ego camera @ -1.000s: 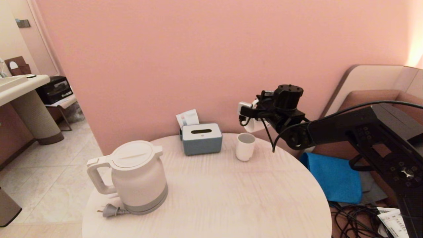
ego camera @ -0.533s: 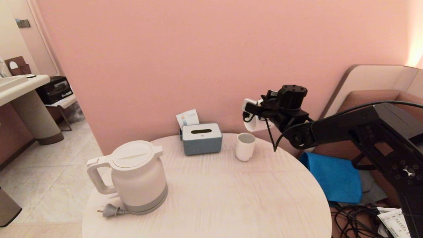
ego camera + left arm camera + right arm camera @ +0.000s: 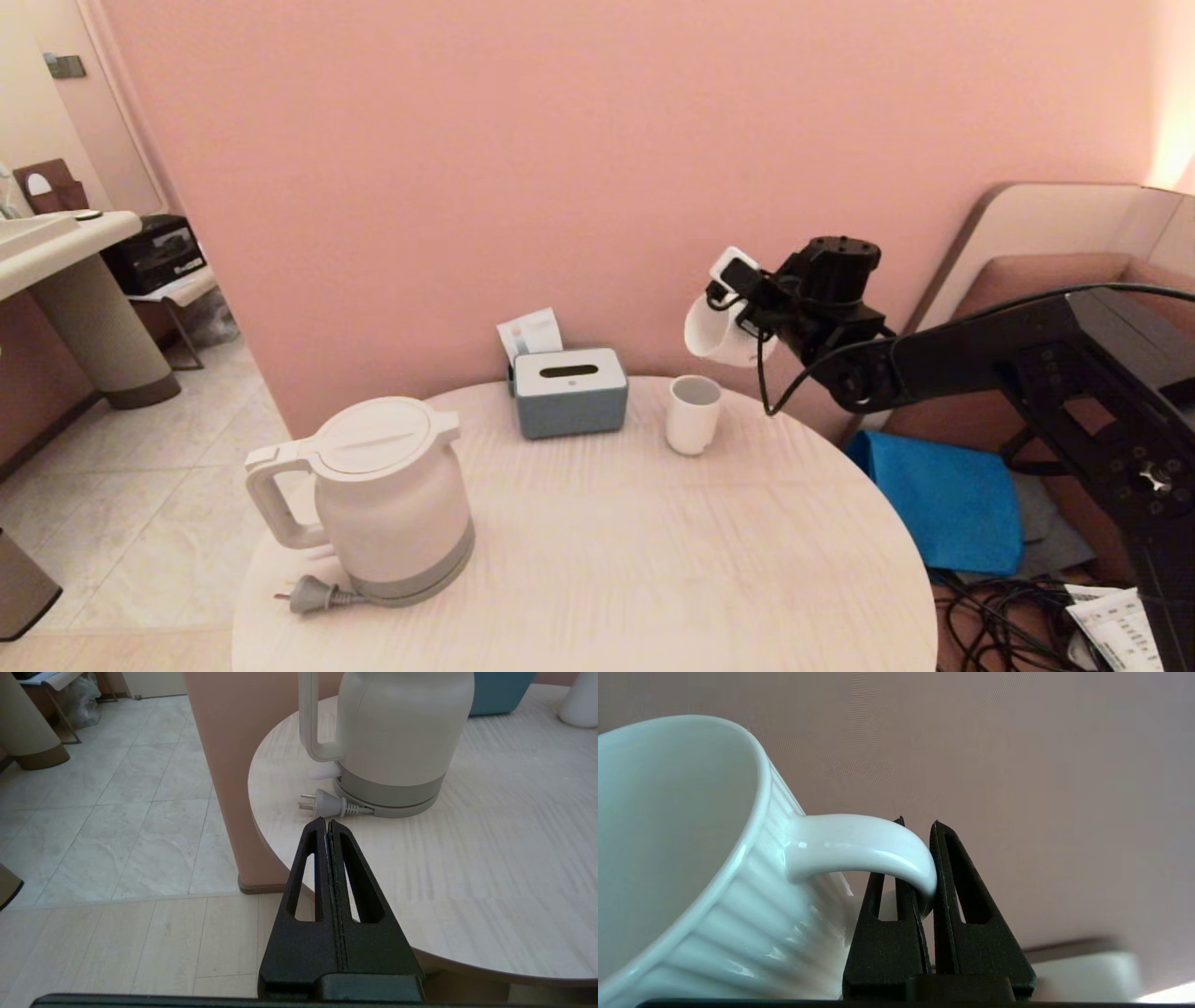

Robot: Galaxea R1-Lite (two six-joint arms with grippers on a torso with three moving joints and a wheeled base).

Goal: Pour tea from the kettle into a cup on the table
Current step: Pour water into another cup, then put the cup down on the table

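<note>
Black fingers of the right gripper point(image 3: 916, 823) are clamped on the loop handle of the cup point(image 3: 717, 331), a wide white ribbed mug, which hangs in the air tilted with its mouth facing left and slightly up, above the far right part of the bench point(image 3: 653, 560). Just below it on the bench stands a smaller handleless white cup point(image 3: 693, 413), upright and apart from the mug. Left of that, a blue-grey tissue box point(image 3: 569, 392) sits near the pink wall. On the near left part of the bench the kettle point(image 3: 387, 499) stands on its grey base, lid on, its plug point(image 3: 313, 594) lying beside it. Near that edge the left gripper point(image 3: 327, 823) hangs idle, fingers pressed together and holding nothing.
</note>
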